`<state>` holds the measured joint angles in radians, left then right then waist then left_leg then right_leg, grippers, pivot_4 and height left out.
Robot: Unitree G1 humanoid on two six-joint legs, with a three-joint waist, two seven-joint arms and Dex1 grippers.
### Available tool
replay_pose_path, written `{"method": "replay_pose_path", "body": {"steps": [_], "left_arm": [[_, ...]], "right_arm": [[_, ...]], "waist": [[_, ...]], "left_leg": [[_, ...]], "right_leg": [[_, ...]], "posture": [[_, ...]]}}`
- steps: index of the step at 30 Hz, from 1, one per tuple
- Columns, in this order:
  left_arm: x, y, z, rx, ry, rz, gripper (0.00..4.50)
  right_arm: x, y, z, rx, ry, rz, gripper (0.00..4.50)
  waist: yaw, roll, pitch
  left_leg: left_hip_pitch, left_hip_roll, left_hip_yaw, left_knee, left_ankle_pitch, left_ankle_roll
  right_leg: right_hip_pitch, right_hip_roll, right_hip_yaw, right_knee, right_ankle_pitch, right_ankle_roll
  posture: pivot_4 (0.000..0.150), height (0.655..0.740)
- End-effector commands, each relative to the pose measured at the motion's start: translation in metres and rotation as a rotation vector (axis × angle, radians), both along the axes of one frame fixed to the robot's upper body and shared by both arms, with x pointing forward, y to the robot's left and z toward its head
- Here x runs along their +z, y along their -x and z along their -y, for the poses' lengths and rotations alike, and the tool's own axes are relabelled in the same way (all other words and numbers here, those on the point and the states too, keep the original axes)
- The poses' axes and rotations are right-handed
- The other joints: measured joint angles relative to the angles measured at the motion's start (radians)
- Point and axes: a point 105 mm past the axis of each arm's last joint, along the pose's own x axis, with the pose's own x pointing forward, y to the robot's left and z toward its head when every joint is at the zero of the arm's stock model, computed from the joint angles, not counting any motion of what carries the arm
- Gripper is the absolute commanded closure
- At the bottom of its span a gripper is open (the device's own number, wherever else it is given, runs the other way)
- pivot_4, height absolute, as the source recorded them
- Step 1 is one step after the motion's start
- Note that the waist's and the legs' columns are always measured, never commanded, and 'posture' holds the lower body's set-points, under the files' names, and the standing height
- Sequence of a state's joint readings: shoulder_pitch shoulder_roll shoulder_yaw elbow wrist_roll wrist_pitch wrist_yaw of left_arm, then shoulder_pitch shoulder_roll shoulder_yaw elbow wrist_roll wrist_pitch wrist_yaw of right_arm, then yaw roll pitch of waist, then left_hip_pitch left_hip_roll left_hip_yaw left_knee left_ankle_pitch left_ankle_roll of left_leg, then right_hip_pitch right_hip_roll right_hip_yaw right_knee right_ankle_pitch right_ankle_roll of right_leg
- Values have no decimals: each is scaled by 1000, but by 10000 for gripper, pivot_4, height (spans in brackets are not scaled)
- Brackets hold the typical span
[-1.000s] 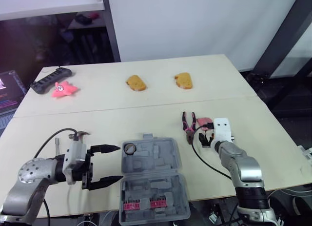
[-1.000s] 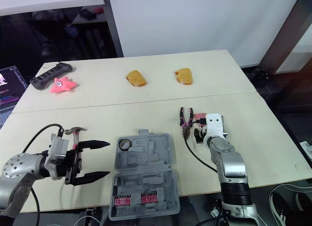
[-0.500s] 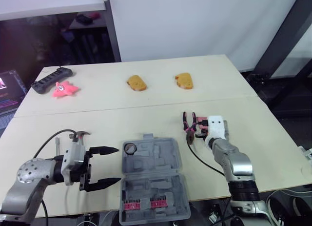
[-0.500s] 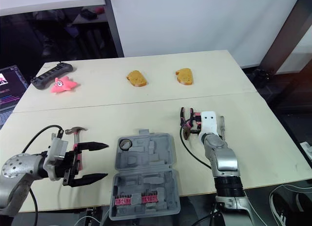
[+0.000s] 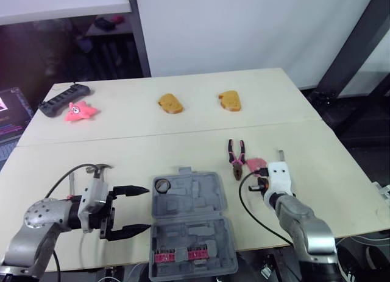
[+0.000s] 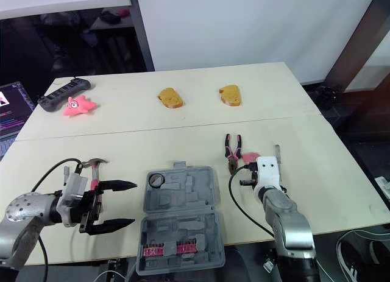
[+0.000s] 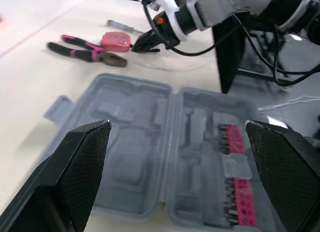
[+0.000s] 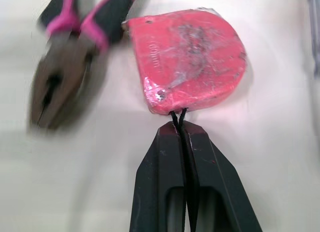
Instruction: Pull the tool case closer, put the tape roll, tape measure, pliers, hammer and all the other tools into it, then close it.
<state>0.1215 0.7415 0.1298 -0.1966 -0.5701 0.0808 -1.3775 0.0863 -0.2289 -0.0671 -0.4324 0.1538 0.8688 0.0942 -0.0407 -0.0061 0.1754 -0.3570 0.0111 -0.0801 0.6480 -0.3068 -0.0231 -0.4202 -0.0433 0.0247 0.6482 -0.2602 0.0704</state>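
Right gripper [image 8: 178, 128] has pulled back toward the robot from beside the pliers [image 5: 236, 156]. Its fingers are pressed together, pinching the thin black cord [image 8: 177, 116] that comes out of the pink tape measure [image 5: 256, 165]. The tape measure lies flat on the table [image 5: 183, 120], just right of the pliers' head and a little nearer than a second ago.

Left gripper [image 5: 145, 209] hasn't shifted. Its fingers are spread wide, holding nothing, with the tips just off the left edge of the tool case [image 5: 190, 224] and no contact visible.

Case lies open and flat at the near table edge, between the two arms. Tape roll [image 5: 162, 185] sits in its far-left pocket. Hammer [image 5: 97, 169] is on the table behind the left gripper.
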Motion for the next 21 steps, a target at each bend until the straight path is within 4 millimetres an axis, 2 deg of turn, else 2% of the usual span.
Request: {"method": "replay_pose_path", "body": {"steps": [1,4,8,10,13,19,21], "left_arm": [[2,-1,1,-25,-3,13,0],[1,-2,2,-42,-4,6,0],[-1,-5,2,-51,-3,2,0],[-3,-6,3,-59,0,0,0],[-3,-7,5,-69,3,-2,0],[-6,-6,6,-96,0,-14,0],[-5,-7,6,-96,3,-12,0]], "right_arm": [[6,36,-22,108,-26,-3,44450],[4,75,-41,165,-90,-68,44450],[0,104,-51,179,-115,-148,44450],[-3,115,-56,176,-129,-183,44450],[-7,125,-58,150,-149,-214,44450],[-9,126,-55,109,-153,-218,44450],[-9,125,-54,107,-149,-215,44450]], "waist": [[1,0,0],[0,0,0],[35,-1,-1],[33,-1,-1],[25,-1,-1],[24,-1,-1],[26,-1,-1]], "left_leg": [[0,0,0,0,0,0],[0,0,-1,-1,0,0],[-1,1,-7,-4,0,0],[-5,1,-8,-6,-2,2],[-11,0,-7,-4,-2,2],[-10,1,-6,-1,0,-2],[-9,1,-6,0,1,-3]], "right_leg": [[0,0,0,0,-1,0],[0,0,0,0,-2,0],[0,0,-7,0,-8,1],[-1,-1,-9,1,-12,0],[-6,-3,-9,1,-12,1],[-6,-2,-8,1,-11,-5],[-5,-2,-8,1,-10,-4]], "posture": [[1500,7400],[1500,7400],[1500,7400],[1500,7400],[1500,7400],[1500,7400],[1500,7400]]}}
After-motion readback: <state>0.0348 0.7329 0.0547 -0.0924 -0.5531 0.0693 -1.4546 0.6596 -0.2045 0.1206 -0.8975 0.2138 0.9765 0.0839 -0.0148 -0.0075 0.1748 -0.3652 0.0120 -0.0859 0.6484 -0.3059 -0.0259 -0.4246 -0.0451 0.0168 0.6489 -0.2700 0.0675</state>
